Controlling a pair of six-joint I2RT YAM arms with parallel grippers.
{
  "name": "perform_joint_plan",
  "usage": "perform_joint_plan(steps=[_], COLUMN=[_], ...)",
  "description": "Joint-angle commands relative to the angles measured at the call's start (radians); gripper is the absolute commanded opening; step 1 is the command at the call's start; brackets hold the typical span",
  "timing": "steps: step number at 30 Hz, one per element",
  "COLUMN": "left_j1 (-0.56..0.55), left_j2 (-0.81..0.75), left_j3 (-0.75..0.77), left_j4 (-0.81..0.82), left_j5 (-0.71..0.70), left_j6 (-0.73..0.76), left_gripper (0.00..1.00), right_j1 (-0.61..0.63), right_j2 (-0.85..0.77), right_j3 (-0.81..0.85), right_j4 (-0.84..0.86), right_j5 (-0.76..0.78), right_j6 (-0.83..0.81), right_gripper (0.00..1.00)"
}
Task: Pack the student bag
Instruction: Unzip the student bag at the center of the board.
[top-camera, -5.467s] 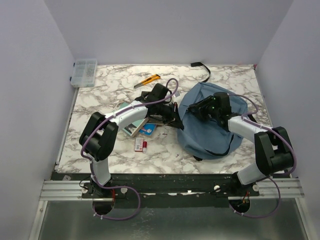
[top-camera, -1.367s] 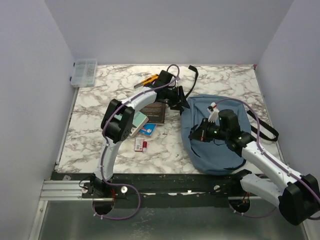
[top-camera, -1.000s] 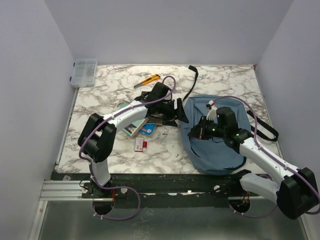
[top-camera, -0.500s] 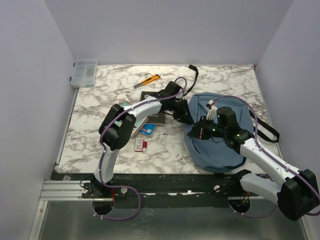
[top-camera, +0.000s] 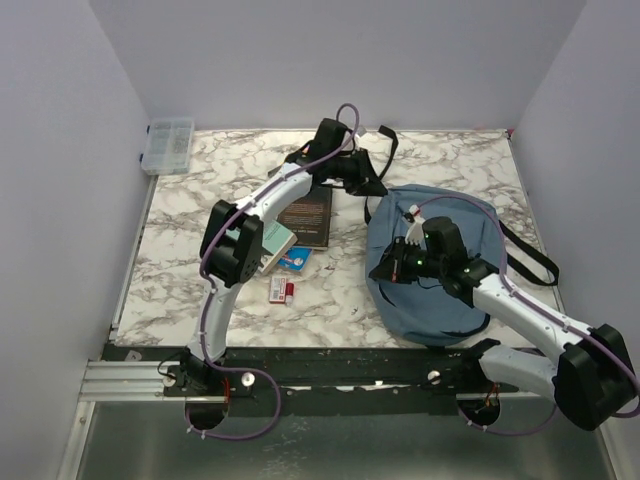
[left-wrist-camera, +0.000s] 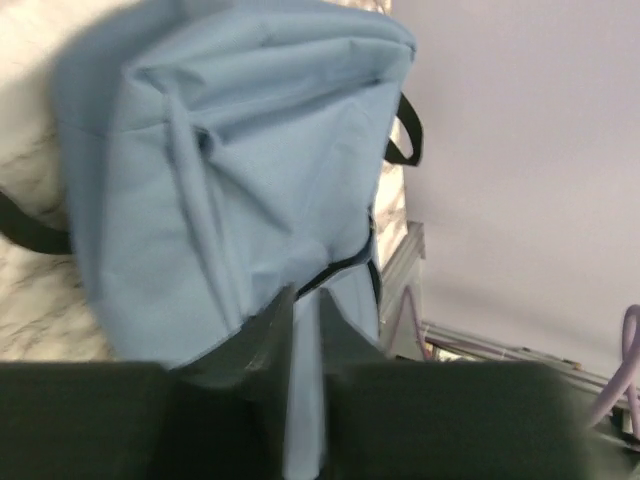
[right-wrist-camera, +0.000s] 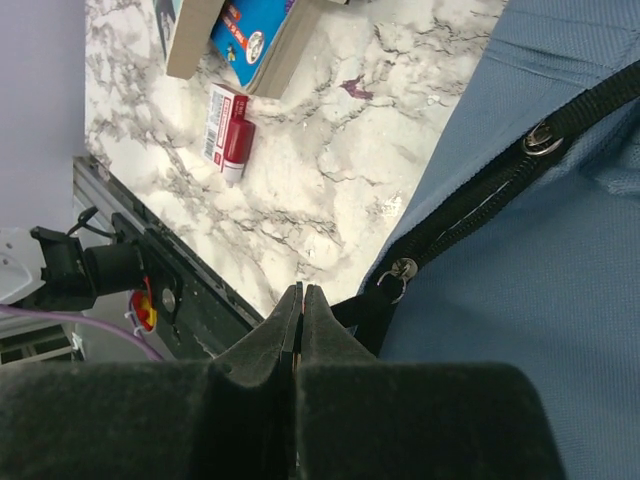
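The student bag (top-camera: 440, 260), soft dusty-blue with black straps, lies at the right of the marble table. My left gripper (top-camera: 371, 189) is at its far left corner. In the left wrist view the gripper (left-wrist-camera: 305, 297) is slightly open above the bag's blue fabric (left-wrist-camera: 230, 170). My right gripper (top-camera: 384, 272) is shut at the bag's left edge. In the right wrist view its closed tips (right-wrist-camera: 301, 291) sit next to a black tab (right-wrist-camera: 362, 308) below a zipper pull (right-wrist-camera: 402, 270). Whether they pinch the tab I cannot tell.
Left of the bag lie a dark book (top-camera: 308, 215), a teal book stack (top-camera: 274, 246), a blue book (top-camera: 297, 260) and a small red-and-white box (top-camera: 281, 290). A clear organizer (top-camera: 168, 143) stands at the back left. Black straps (top-camera: 527, 256) trail off the bag's right side.
My left gripper has opened slightly and drawn toward the back of the table, without pulling the bag's corner with it. The right gripper has closed at the bag's left edge.
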Motion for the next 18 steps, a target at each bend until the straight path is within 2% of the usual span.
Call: perform_joint_plan(steps=[1, 3, 6, 11, 16, 18], left_j1=[0.028, 0.011, -0.037, -0.130, -0.183, -0.186], left_j2=[-0.114, -0.200, -0.312, -0.361, -0.288, -0.257], left_j3=[-0.111, -0.241, -0.411, -0.537, -0.493, -0.463], left_j4=[-0.079, -0.079, -0.079, -0.087, -0.107, -0.121], left_j5=[-0.022, -0.064, -0.131, -0.157, -0.148, -0.158], left_j6=[0.072, 0.101, 0.141, 0.183, 0.202, 0.209], left_gripper=[0.37, 0.56, 0.69, 0.73, 0.74, 0.71], right_j1=[0.008, 0.008, 0.007, 0.008, 0.007, 0.008], right_j2=[0.028, 0.051, 0.082, 0.085, 0.072, 0.067], right_j3=[0.040, 0.069, 0.088, 0.098, 0.099, 0.097], right_j4=[0.037, 0.035, 0.043, 0.031, 0.003, -0.011], right_j5=[0.038, 0.038, 0.030, 0.027, 0.042, 0.050], right_j6=[-0.003, -0.012, -0.025, -0.037, -0.055, -0.060], right_gripper=[0.01, 0.01, 0.01, 0.01, 0.01, 0.01])
